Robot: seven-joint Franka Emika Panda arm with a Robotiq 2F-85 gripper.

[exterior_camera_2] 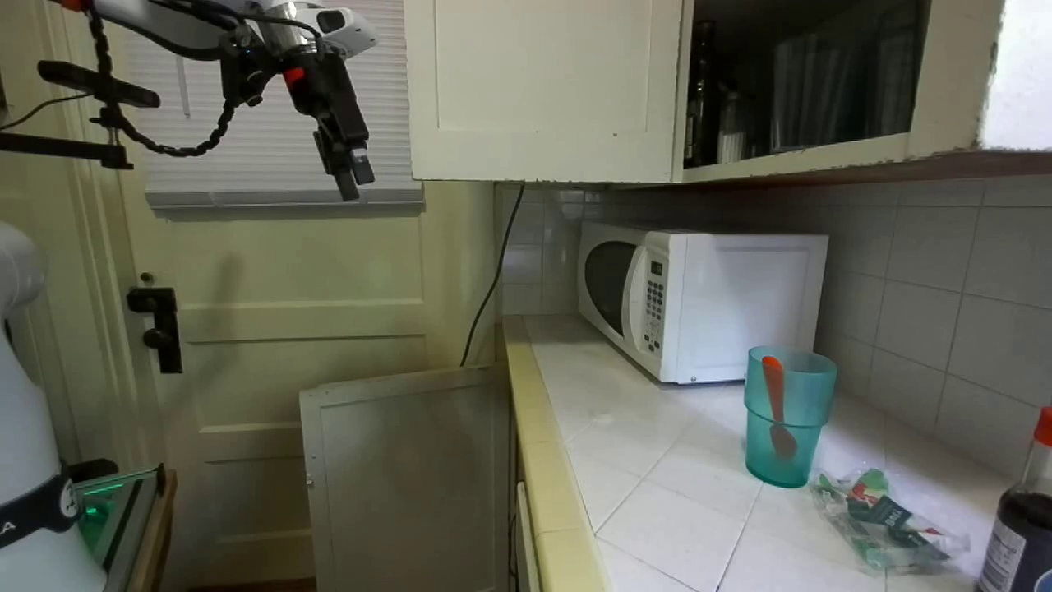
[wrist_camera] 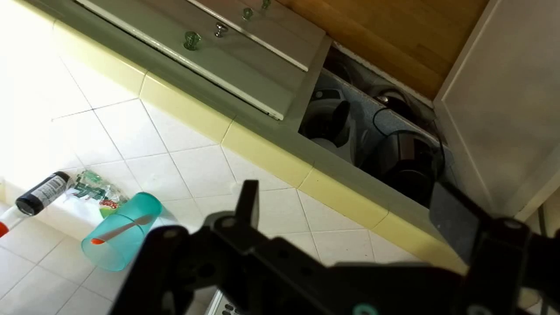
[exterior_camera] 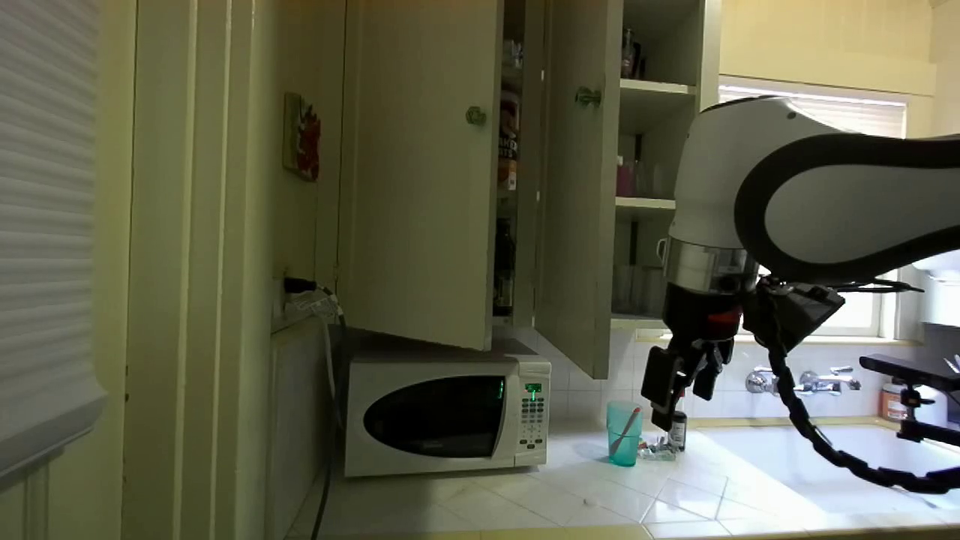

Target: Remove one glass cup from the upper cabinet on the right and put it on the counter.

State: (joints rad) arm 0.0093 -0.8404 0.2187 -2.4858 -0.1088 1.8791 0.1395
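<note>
Clear glass cups (exterior_camera: 636, 291) stand on the lowest shelf of the open upper cabinet (exterior_camera: 646, 323). Glasses show dimly through that cabinet's opening (exterior_camera_2: 809, 158) in an exterior view (exterior_camera_2: 822, 94). The wrist view shows none of them. My gripper (exterior_camera: 681, 390) is open and empty, pointing down. It hangs in front of the cabinet, its fingers below the lowest shelf's level in that view; it also shows high before the door blind (exterior_camera_2: 352, 177). In the wrist view its spread fingers (wrist_camera: 350, 214) are above the front edge of the white tiled counter (wrist_camera: 135, 127).
The cabinet door (exterior_camera: 577, 187) stands open; a neighbouring door (exterior_camera: 420, 172) is ajar above the microwave (exterior_camera: 450, 416). A teal cup (exterior_camera_2: 789, 419) with a red spoon, a plastic packet (exterior_camera_2: 888, 522) and a red-capped bottle (exterior_camera_2: 1019, 526) stand on the counter. The sink (exterior_camera: 840, 457) is beside them.
</note>
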